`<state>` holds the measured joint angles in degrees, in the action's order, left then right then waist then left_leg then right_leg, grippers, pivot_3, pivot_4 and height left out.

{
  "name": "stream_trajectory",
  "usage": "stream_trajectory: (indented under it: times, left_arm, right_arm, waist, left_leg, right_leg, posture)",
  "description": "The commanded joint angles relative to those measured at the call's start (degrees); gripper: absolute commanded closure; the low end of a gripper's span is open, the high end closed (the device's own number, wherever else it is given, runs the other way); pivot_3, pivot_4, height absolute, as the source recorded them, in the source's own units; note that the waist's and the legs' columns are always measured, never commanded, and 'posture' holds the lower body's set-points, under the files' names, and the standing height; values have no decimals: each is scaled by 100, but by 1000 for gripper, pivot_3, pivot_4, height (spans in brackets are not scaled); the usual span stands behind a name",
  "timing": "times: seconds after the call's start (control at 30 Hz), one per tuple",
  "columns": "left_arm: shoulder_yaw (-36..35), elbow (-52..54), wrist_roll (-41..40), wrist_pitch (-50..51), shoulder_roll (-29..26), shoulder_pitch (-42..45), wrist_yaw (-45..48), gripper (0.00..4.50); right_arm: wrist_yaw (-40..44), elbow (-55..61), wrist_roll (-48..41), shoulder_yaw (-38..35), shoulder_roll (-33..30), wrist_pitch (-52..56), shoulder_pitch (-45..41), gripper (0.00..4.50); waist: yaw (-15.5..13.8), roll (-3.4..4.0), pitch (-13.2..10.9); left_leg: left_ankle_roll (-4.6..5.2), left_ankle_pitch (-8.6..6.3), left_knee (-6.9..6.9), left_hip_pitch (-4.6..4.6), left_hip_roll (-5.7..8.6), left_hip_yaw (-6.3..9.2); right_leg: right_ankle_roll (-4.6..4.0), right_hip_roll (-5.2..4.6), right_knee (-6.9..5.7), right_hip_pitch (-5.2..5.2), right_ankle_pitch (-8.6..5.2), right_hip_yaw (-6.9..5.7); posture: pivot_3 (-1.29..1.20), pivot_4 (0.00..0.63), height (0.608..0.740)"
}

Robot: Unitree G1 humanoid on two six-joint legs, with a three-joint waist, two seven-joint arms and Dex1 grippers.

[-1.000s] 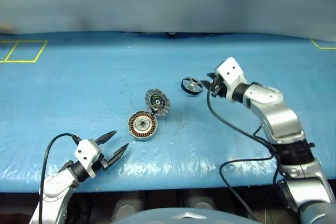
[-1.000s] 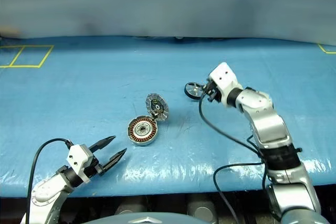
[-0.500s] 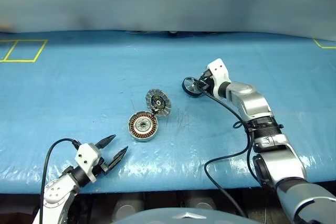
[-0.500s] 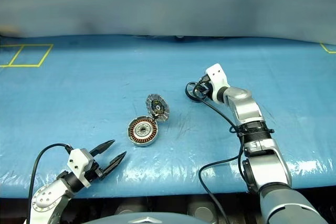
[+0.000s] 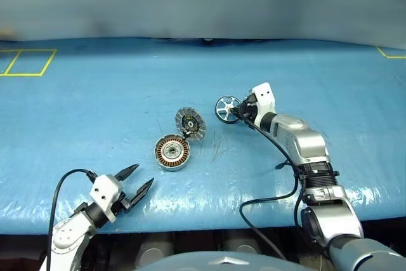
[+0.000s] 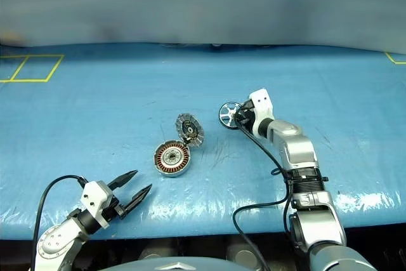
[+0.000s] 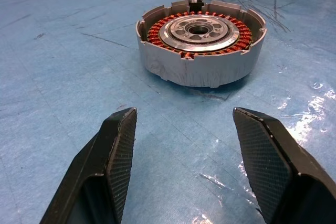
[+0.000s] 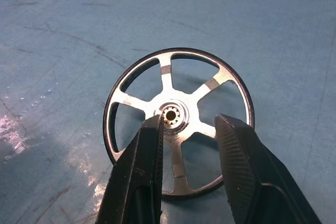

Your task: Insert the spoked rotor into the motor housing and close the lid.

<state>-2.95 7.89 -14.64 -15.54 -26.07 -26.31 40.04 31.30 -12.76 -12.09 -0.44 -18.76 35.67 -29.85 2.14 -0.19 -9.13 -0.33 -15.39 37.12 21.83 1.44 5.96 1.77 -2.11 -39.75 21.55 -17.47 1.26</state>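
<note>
Right jaws at the rotor, left jaws idle before the housing.

My right jaws (image 5: 240, 112) were part open at the rotor (image 5: 226, 108), near the hub, with one finger (image 8: 140, 169) on each side of a spoke, and the wheel stood tilted on edge with its spoked face showing past my fingertips and its black rim low against the blue bench (image 5: 95, 99). My left jaws (image 5: 139, 179) stood released, holding nothing, near the front edge of the bench. The housing (image 7: 201, 43) sat straight ahead of them, apart from the tips, its copper windings and silver hub open upward. The lid (image 5: 191, 123) stood swung up at the housing's far side from my left jaws, ribbed face and dark centre showing, between the housing and my right jaws.
</note>
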Motion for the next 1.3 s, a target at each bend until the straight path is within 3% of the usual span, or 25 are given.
stream_trajectory:
  times: [0.03,0.3,0.7,0.8,0.9,1.13,1.3]
  left_arm:
    - [-79,178,-10,-78,-43,17,16,1391]
    - [-61,180,-12,-56,-40,13,25,1391]
    - [-51,345,49,56,-41,-13,-66,1391]
    - [-59,398,59,89,-41,-42,-91,1391]
    - [-66,435,49,121,-47,-57,-105,1391]
    - [-28,484,13,150,-60,-77,-65,1391]
    - [25,510,-16,200,-65,-94,0,1391]
  right_arm:
    - [-47,231,-42,-75,-77,81,97,2899]
    - [-2,855,-254,-115,-71,184,447,2899]
    - [-294,303,-45,151,123,258,377,2899]
    - [-474,131,77,155,147,225,348,3539]
    - [-527,172,88,122,138,235,383,4470]
    - [-469,1093,-398,-580,69,-208,1082,4470]
    - [234,2128,-884,-831,-447,-111,2393,4470]
  waist:
    - [-5,0,0]
    - [7,2,-1]
    - [5,1,-1]
    - [-1,1,0]
    - [-3,0,1]
    - [-82,0,1]
    - [-92,4,0]
  left_leg:
    - [0,0,0,0,0,0]
    - [0,0,-2,1,-1,0]
    - [0,0,-1,0,-1,0]
    - [0,0,0,-4,0,0]
    - [0,0,1,-6,0,0]
    - [1,-1,0,-3,3,4]
    - [4,-2,-3,5,3,3]
  right_leg:
    - [0,0,0,0,0,-1]
    - [0,1,0,2,0,0]
    - [0,3,-1,1,0,0]
    - [0,2,-1,-4,0,0]
    - [0,2,-1,-6,0,0]
    - [1,-1,1,-6,0,-3]
    - [3,-2,9,-2,-1,-3]
  posture:
    - [0,150,740]
    - [0,150,740]
    - [0,150,740]
    - [0,150,740]
    - [0,150,740]
    - [0,150,740]
    - [0,150,740]
